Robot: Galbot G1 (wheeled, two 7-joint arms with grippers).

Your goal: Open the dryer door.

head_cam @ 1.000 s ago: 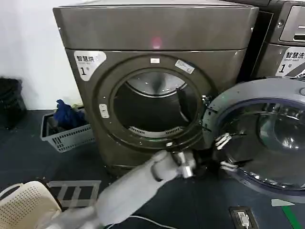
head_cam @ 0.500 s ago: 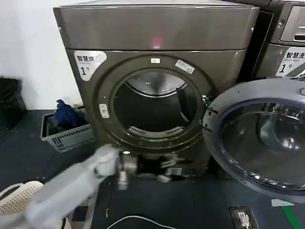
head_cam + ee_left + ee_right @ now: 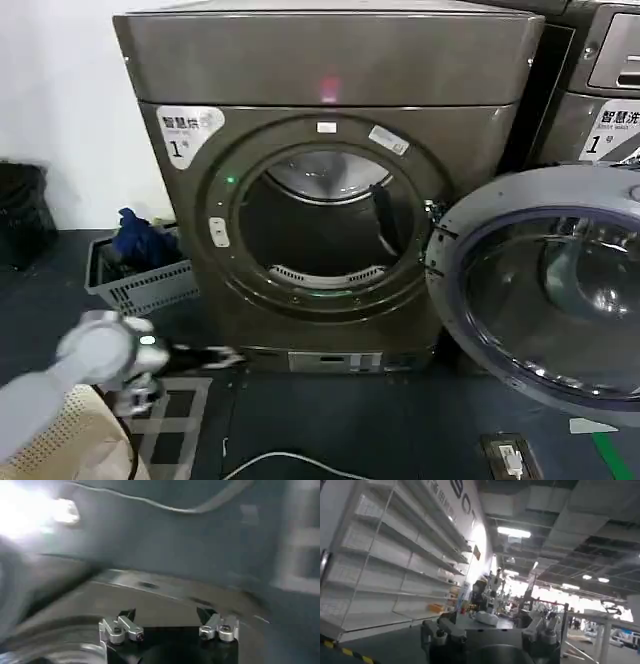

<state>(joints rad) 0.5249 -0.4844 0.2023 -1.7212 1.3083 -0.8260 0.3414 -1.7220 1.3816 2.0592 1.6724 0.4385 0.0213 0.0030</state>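
The bronze-grey dryer [image 3: 330, 60] stands in the middle with its round opening [image 3: 320, 225] uncovered and the drum visible inside. The dryer door [image 3: 550, 290] is swung wide to the right on its hinge, grey inner face and dark glass turned toward me. My left gripper [image 3: 222, 357] is low at the left, near the floor by the machine's bottom left corner, apart from the door. In the left wrist view that left gripper [image 3: 166, 617] is open with nothing between its fingers. My right gripper [image 3: 490, 625] is open and empty, facing shelving in the room.
A grey basket [image 3: 140, 275] holding blue cloth sits on the floor left of the dryer. A white perforated basket [image 3: 60, 440] is under my left arm. A second machine [image 3: 600, 90] stands behind the open door. A white cable [image 3: 280, 460] lies on the dark floor.
My left arm has swept from beside the open door's lower edge, across the front of the dryer, down to the lower left. The door stays swung open.
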